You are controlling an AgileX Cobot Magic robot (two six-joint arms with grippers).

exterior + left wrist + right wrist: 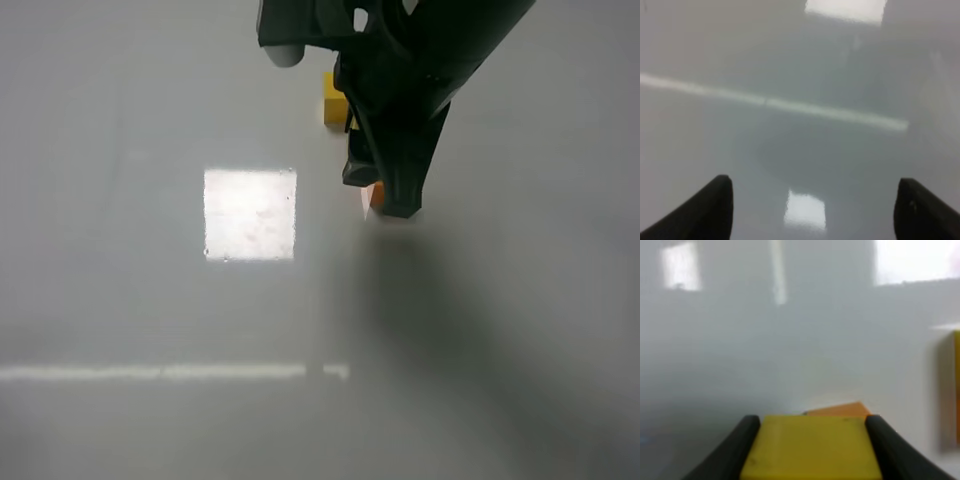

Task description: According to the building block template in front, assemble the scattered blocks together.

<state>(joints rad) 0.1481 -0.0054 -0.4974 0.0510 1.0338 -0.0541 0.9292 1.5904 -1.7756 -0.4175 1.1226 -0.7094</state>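
Observation:
My right gripper [812,425] is shut on the yellow cube [810,447], which fills the gap between its black fingers. Just beyond the cube, an orange cube [840,410] lies on the table, partly hidden. In the high view the right gripper [385,195] points down at the table with a sliver of that orange cube [375,195] at its tip. The building block template [335,98] lies behind the arm with only its yellow end showing; its yellow edge [956,390] also shows in the right wrist view. My left gripper [812,210] is open over bare table.
The table [150,320] is a glossy grey-white surface with a bright square light reflection [250,214] and a pale strip [170,372] nearer the front. The dark right arm [420,60] comes in from the far side and throws a shadow toward the front right.

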